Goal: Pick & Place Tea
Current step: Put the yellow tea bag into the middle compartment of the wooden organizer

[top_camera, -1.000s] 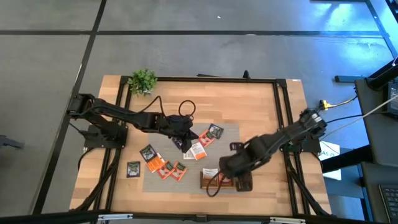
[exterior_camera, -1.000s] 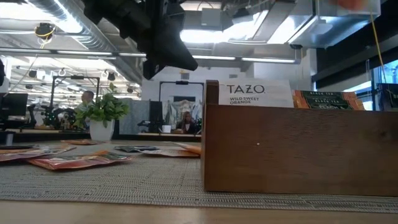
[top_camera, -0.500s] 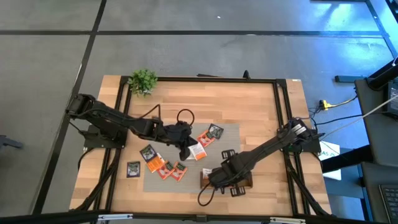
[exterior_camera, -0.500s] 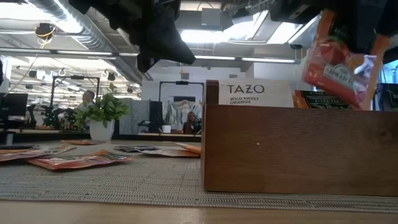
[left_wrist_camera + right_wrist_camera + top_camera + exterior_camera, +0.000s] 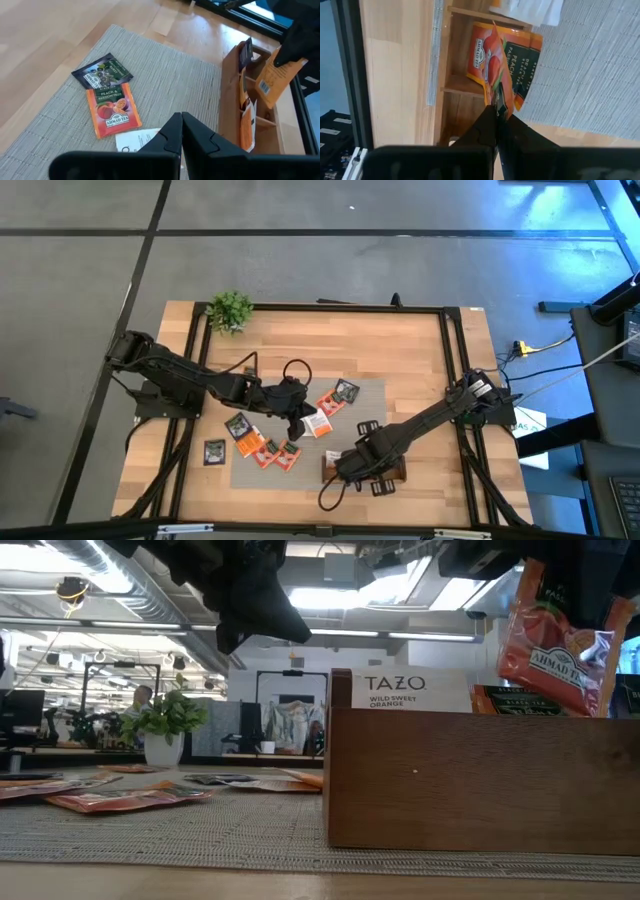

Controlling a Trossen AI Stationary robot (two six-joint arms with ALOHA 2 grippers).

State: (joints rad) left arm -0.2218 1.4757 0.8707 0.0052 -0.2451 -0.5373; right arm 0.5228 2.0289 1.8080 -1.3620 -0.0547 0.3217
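Left gripper (image 5: 292,423), jaws pressed together and empty, hovers over the grey woven mat (image 5: 165,82) among loose tea sachets (image 5: 262,448). At four o'clock from it, the right gripper (image 5: 496,109) pinches an orange-red foil sachet (image 5: 492,60) above the long wooden compartment tray (image 5: 480,780). Risk: the edge-held sachet may catch a divider or land outside. The right wrist view shows the compartment beneath; the low view shows the sachet's height above the rim.
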